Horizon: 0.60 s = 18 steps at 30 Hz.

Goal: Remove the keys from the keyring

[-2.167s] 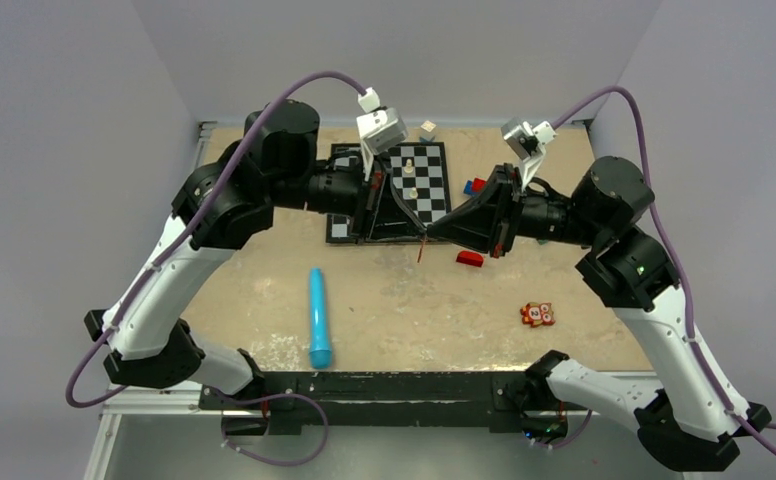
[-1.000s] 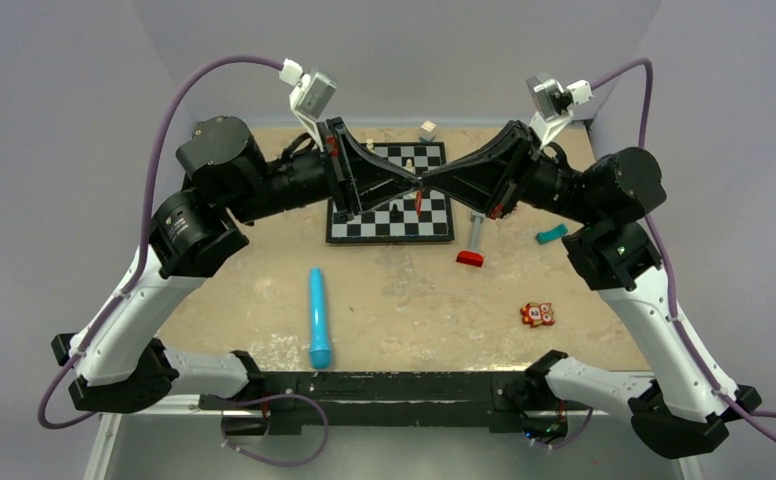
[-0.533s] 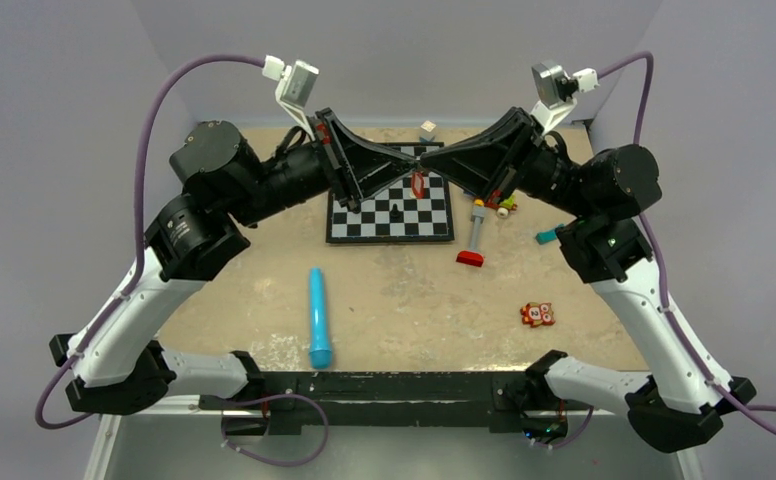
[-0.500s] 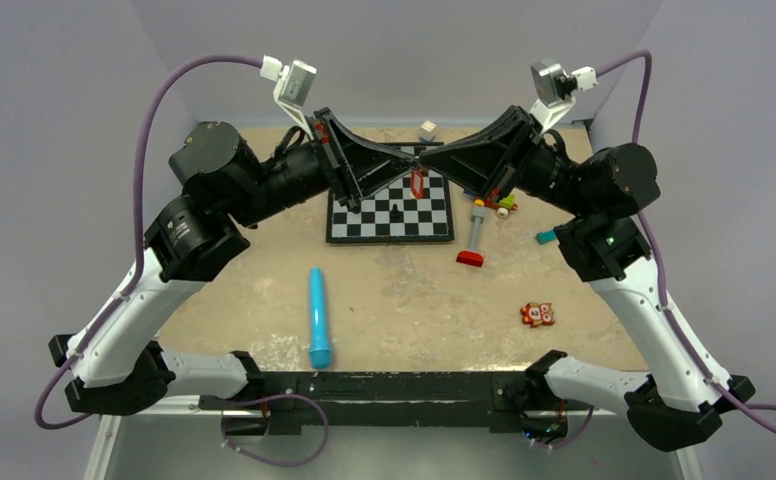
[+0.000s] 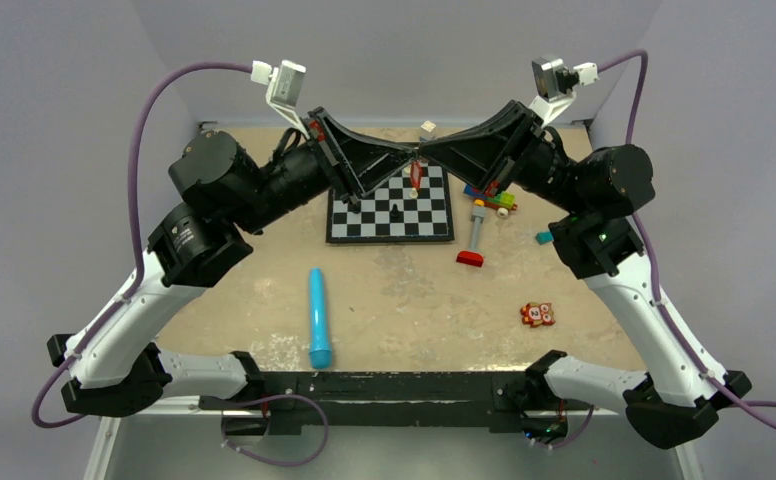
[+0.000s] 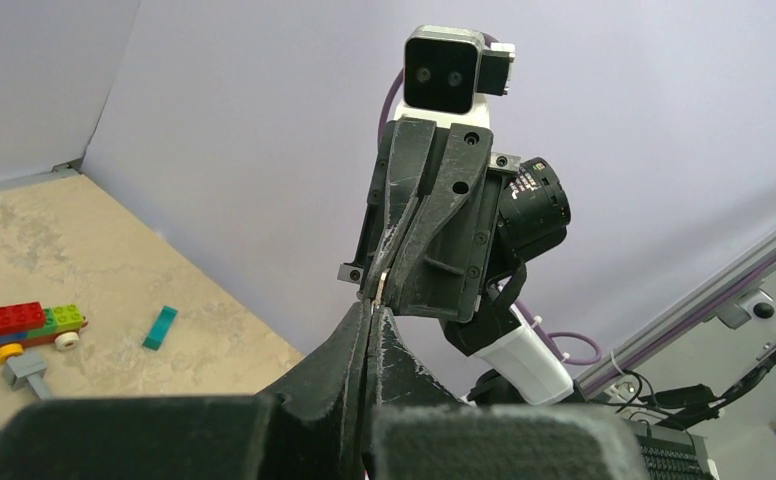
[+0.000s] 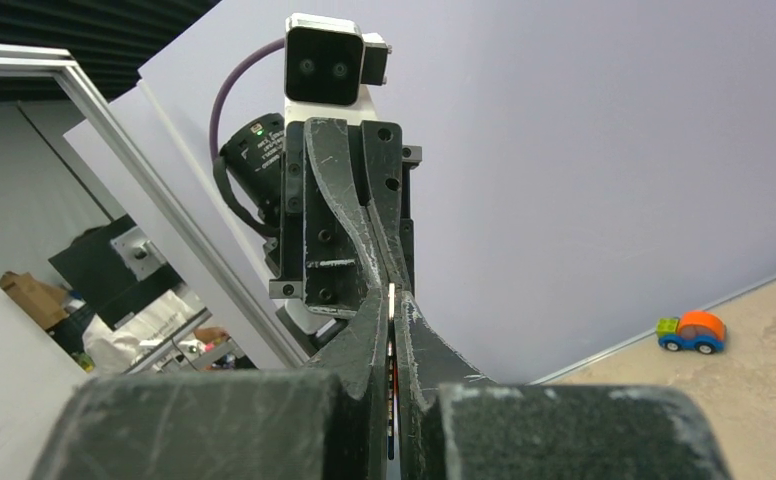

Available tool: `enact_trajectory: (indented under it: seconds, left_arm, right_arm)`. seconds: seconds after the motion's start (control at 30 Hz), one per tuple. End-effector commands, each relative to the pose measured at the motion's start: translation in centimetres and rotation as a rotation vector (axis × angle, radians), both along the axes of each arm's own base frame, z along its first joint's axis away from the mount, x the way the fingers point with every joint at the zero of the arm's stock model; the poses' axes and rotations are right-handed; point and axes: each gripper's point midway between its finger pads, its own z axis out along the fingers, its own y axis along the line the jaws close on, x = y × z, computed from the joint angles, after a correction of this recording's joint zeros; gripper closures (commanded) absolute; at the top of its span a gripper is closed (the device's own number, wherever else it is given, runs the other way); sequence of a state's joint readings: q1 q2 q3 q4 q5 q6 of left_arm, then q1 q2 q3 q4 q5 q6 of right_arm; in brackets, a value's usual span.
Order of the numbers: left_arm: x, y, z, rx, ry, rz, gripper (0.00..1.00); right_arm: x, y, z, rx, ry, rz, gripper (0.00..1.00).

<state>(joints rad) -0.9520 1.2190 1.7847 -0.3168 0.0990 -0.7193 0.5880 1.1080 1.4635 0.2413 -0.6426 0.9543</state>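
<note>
In the last couple of seconds I have lifted both arms higher and carried them toward the far side. They were already high over the near edge of the chessboard (image 5: 364,215). Now my left claw (image 5: 409,158) and right claw (image 5: 428,156) meet tip to tip, high above the board's far rows.

The keyring (image 5: 416,176) came up with them. Its red tag hangs free in the air just below the point where the two claws touch, clear of the board and the chess pieces.

Both claws are squeezed fully closed. In the right wrist view a thin pale sliver (image 7: 392,300) shows between my right claw's closed tips, with a trace of red below it. I cannot tell whether that sliver is the key or the ring wire. My left claw is pinched on the same small bundle from the other side, and the grip itself is too small to make out.

I judge the lift was meant to let the tag dangle and give room to work. No key lies loose on the bench, so the separation looks not yet done. Next I would need a careful twist or pull apart, and either pinch could slip.
</note>
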Motion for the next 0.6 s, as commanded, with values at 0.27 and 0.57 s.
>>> enact_trajectory:
  seconds: [0.27,0.57]
  left_arm:
    - [0.8,-0.6,-0.3,0.023,-0.027,0.024,0.96]
    - [-0.4,1.5,-1.8,0.156,-0.074,0.031,0.43]
  right_arm:
    - [-2.2,-0.3,0.6,0.029,-0.037,0.061,1.0]
    - [-2.6,-0.5,-1.4,-0.025,-0.02,0.056,1.0]
